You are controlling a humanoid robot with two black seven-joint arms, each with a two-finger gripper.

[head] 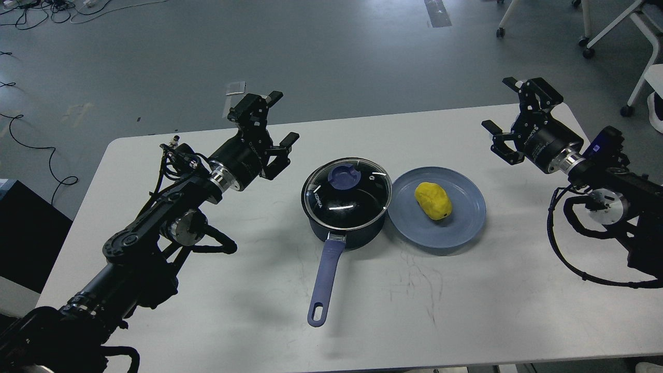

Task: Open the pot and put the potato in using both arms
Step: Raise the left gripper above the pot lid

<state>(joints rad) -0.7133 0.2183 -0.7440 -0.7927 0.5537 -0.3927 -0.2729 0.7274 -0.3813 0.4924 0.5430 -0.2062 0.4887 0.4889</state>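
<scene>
**Both arms poised, lid on, potato waiting on its plate**

The pot (346,217) sits mid-table with its glass lid (346,194) closed and its handle (327,274) pointing to the near edge, leaving the blue knob (346,177) clear from above. Just to its right, touching the pot, a blue plate (466,228) holds the potato (433,200), a short carry away. The left gripper (279,116) hovers left and far of the lid, fingers spread wide and empty. The right gripper (500,106) hangs over the far right table (207,311) corner, likewise spread wide, holding nothing.
</scene>
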